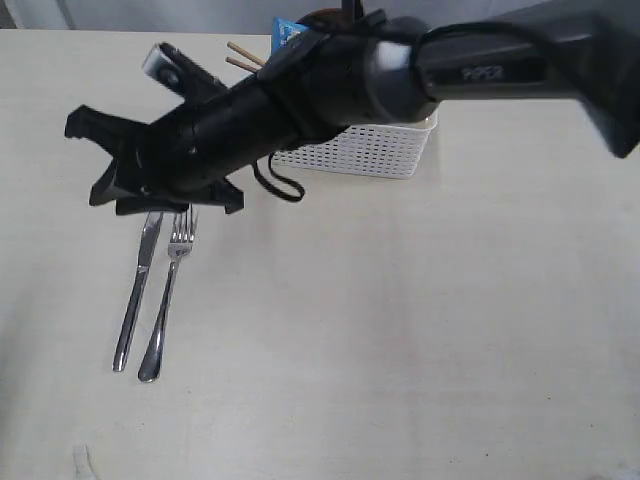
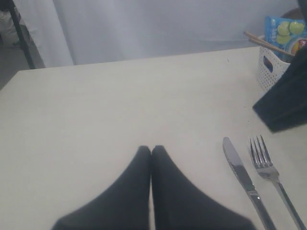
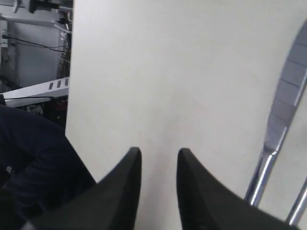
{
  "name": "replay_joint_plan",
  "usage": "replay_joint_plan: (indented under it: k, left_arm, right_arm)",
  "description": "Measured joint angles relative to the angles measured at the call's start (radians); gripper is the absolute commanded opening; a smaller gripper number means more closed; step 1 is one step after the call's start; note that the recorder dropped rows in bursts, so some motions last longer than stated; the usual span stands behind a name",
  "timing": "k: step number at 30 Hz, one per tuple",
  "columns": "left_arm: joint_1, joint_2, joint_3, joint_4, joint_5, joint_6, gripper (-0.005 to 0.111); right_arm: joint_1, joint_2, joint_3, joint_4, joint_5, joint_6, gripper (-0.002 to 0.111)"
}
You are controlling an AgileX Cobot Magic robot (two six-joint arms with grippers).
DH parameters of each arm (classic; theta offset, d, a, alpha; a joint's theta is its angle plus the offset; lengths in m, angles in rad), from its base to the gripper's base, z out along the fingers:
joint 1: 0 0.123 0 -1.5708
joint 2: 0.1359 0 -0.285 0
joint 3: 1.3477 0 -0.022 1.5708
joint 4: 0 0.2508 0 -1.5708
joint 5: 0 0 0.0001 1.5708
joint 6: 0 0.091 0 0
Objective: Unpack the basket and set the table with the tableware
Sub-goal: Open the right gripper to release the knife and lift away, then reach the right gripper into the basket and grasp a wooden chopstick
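— Where did the cutlery lie?
— The steel knife (image 1: pixel 133 300) and fork (image 1: pixel 167 300) lay side by side on the pale beige table (image 1: pixel 420 340). They were close but not touching, the knife on the left in the exterior view, blade and tines pointing toward the basket.
— And the basket?
— The white lattice basket (image 1: pixel 375 150) stood upright farther back, with two wooden chopsticks (image 1: pixel 243 55) slanting out over its rim.

I seem to be working in a lab or test room: a bare pale tabletop (image 1: pixel 400 330), a plain white curtain (image 2: pixel 144 28) behind its far edge, and beyond one side edge metal framing (image 3: pixel 43 88) strung with loose cables (image 3: pixel 19 42).
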Motion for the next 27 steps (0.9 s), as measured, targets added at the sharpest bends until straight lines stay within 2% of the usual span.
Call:
replay_joint_plan:
  k: [5, 13, 20, 27]
  left_arm:
    - [0.0, 0.0, 0.0, 0.0, 0.0, 0.0, 0.0]
    - [0.0, 0.0, 0.0, 0.0, 0.0, 0.0, 0.0]
    - [0.0, 0.0, 0.0, 0.0, 0.0, 0.0, 0.0]
    - [0.0, 0.0, 0.0, 0.0, 0.0, 0.0, 0.0]
  right_arm:
    - [-0.062, -0.106, 0.0, -0.139, 0.014, -0.039, 0.026]
    - [-0.188, -0.251, 0.0, -0.508, 0.059, -0.043, 0.026]
    - [-0.251, -0.295, 0.0, -0.754, -0.074, -0.047, 0.026]
    - [-0.256, -0.227, -0.037, -0.968, -0.154, -0.08, 0.026]
